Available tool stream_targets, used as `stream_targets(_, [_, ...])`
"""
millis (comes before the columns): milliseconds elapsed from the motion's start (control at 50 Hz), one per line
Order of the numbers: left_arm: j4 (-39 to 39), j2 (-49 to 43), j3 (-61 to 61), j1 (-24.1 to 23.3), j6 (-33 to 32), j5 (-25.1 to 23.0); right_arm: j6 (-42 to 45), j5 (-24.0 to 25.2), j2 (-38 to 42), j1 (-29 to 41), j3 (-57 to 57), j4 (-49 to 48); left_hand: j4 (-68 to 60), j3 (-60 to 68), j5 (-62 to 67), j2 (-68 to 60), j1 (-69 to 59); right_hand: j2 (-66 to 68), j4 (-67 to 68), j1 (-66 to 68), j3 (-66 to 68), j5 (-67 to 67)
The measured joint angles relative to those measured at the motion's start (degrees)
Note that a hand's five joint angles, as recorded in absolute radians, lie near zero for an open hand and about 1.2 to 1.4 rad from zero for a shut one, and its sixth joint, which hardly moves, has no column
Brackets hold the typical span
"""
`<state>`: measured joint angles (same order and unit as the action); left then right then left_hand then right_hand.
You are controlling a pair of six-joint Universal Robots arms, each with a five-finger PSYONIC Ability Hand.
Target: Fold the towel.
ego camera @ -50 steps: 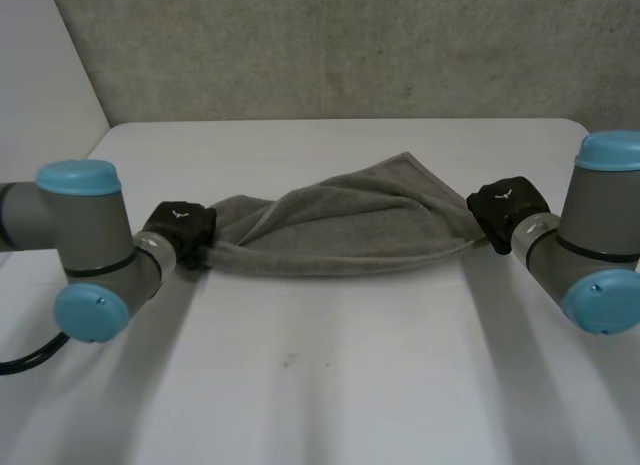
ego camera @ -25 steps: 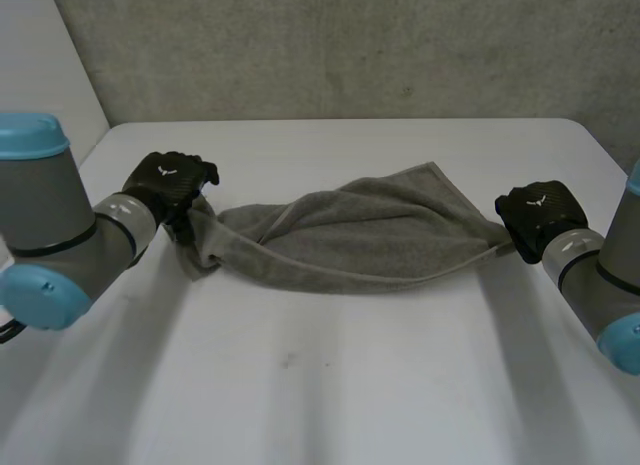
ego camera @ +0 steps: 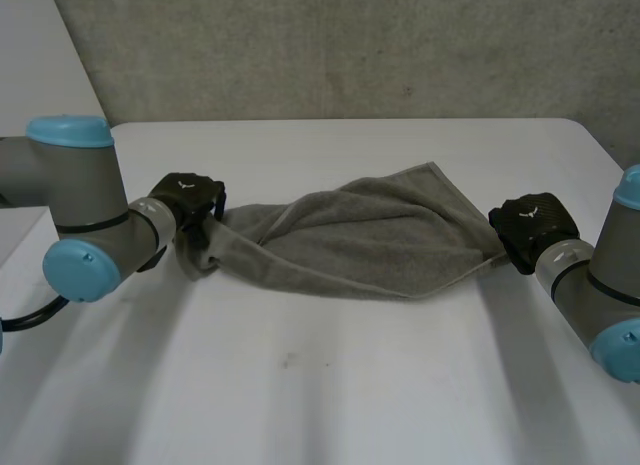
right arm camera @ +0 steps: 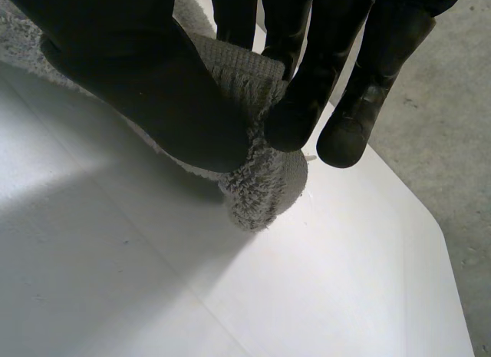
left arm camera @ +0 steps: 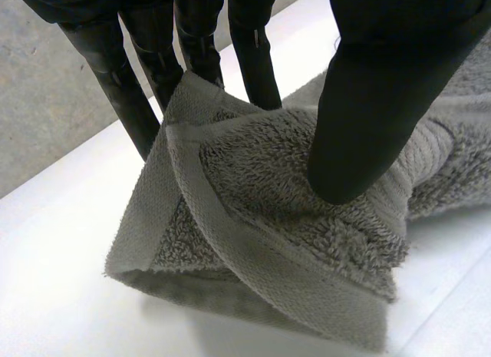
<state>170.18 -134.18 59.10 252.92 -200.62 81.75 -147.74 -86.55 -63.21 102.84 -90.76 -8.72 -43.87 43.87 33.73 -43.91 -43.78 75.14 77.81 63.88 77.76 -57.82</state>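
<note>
A grey towel [ego camera: 360,235] lies bunched and stretched across the middle of the white table [ego camera: 320,385]. My left hand [ego camera: 187,199] is at its left end. There the thumb [left arm camera: 368,104] presses on the folded corner of the towel [left arm camera: 253,219] and the straight fingers [left arm camera: 153,65] stand behind its edge, pinching it. My right hand [ego camera: 535,225] is at the towel's right end. Its thumb [right arm camera: 146,88] and fingers [right arm camera: 307,104] are curled on a small tuft of the towel's corner [right arm camera: 265,180], just above the table.
A rough grey wall [ego camera: 350,45] runs behind the table's far edge. The table's right edge [right arm camera: 437,242] passes close beside my right hand. Bare table surface lies in front of the towel.
My left hand rose to the far left with the towel's end, then came back down toward the towel. My right hand drew slightly right and nearer, and the towel's far corner shifted right.
</note>
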Motion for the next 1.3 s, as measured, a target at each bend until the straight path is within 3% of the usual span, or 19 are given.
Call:
stream_targets(380, [0.52,3.22,6.17,-2.04,-0.29,-0.28,0.31,0.06,0.69,-0.01,0.1,0.02,1.06,-1.1,-0.97,1.16,0.96,0.0,0.0,0.0,0.0,0.0])
stream_targets(600, [1.03,3.37,5.8,-2.13,-0.83,0.19,0.35,-0.14,0.62,-0.02,0.49,0.12,-21.4,21.34,21.02,-21.69,-20.23,0.0,0.0,-0.01,0.0,0.0])
stream_targets(740, [2.76,12.62,6.93,-3.13,-0.18,0.48,0.46,-0.5,-3.9,0.01,3.26,2.96,-25.15,25.15,24.05,-25.26,-22.34,0.0,0.0,0.0,0.0,0.0])
stream_targets(880, [2.24,23.44,5.86,-4.08,1.64,0.45,0.39,-0.31,-13.98,-0.02,11.59,11.91,-25.46,25.55,24.56,-25.66,-22.35,0.0,0.0,0.0,0.0,0.0])
stream_targets(980, [-1.2,31.77,-0.26,-3.63,4.98,0.4,0.09,-0.26,-21.63,0.06,25.34,20.92,-25.7,25.7,24.79,-25.76,-22.36,0.0,0.0,0.0,0.0,0.0])
stream_targets(1080, [-6.45,33.25,-7.35,-2.44,7.37,0.41,0.06,-0.34,-22.67,-0.13,32.94,24.01,-25.73,25.7,24.79,-25.77,-22.36,0.0,0.0,0.0,0.0,0.0])
stream_targets(1160, [-15.58,30.07,-15.0,-0.84,9.06,0.4,0.61,-0.31,-19.94,-0.42,38.74,27.4,-25.87,25.71,24.8,-25.78,-22.36,0.0,0.0,0.01,0.0,0.0])
stream_targets(1300, [-26.31,20.6,-13.79,-0.28,9.09,-0.03,3.43,0.15,-13.13,0.08,34.96,32.99,-25.87,25.71,24.8,-25.79,-22.36,0.0,0.0,0.07,0.06,0.0])
